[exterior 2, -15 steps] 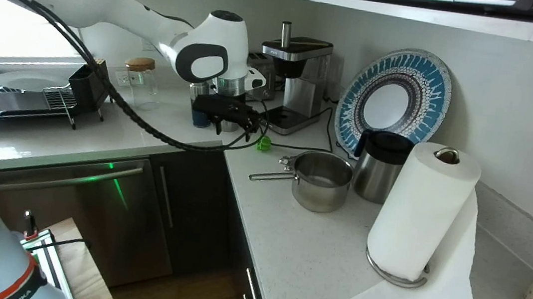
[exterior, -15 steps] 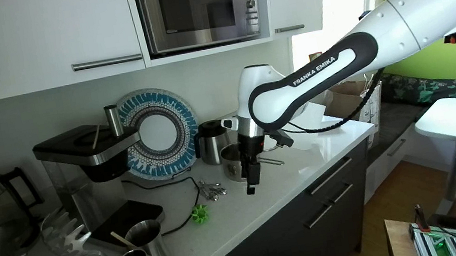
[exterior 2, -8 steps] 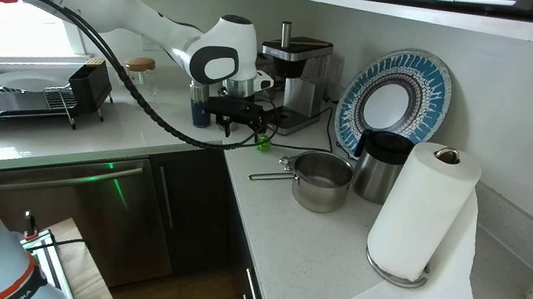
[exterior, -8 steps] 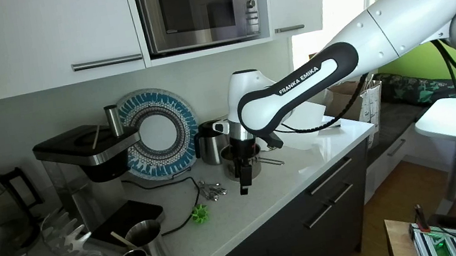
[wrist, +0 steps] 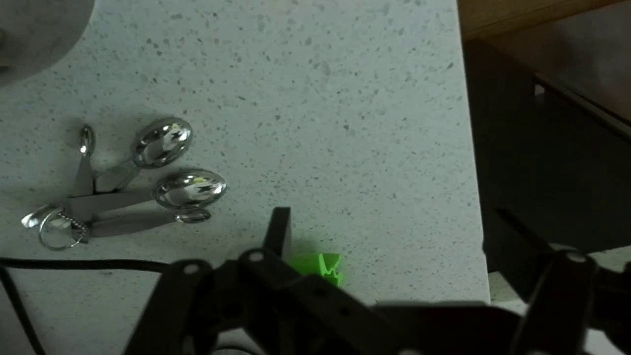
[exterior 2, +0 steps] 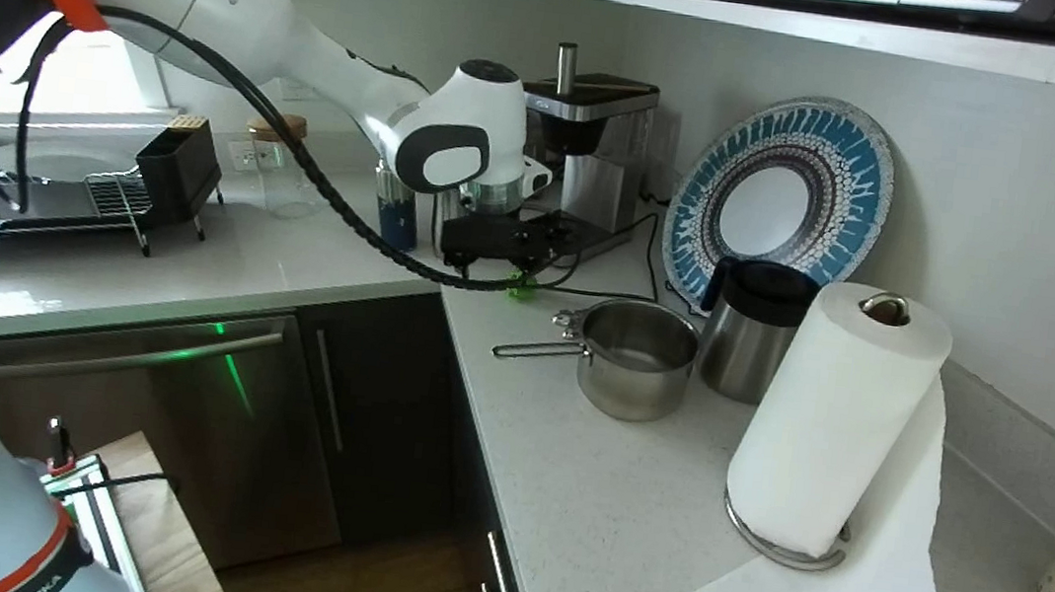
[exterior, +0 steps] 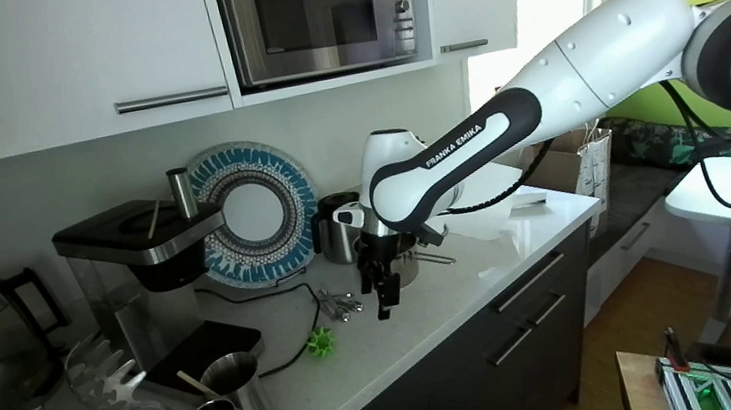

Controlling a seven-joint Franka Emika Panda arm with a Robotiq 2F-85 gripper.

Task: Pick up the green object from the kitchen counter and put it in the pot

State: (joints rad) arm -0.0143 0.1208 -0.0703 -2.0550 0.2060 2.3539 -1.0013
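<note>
The green object [exterior: 320, 342] is small, with a ribbed outline, and lies on the pale counter [exterior: 363, 374]. In an exterior view the cable and gripper partly hide the green object [exterior 2: 520, 289]. My gripper [exterior: 377, 303] is open and empty above the counter, between the green object and the pot. In the wrist view the gripper [wrist: 392, 212] has its jaws wide apart; the green object [wrist: 313, 264] shows beside the left finger, partly covered by it. The steel pot [exterior 2: 633, 388] stands with its handle toward the counter edge; its side [wrist: 44, 34] shows in the wrist view's corner.
Measuring spoons [wrist: 187, 190] and a black cord [wrist: 88, 264] lie near the green object. A coffee maker [exterior: 152, 290], steel jug [exterior: 239, 401], dark-lidded container [exterior 2: 751, 341], paper towel roll [exterior 2: 831, 420] and leaning patterned plate [exterior: 253, 212] stand around. The counter's front edge [wrist: 475, 187] runs close by.
The arm has moved toward the green object's side and slightly lower, away from the pot. The gripper has turned, so both fingers now show apart. The green object and pot have not moved.
</note>
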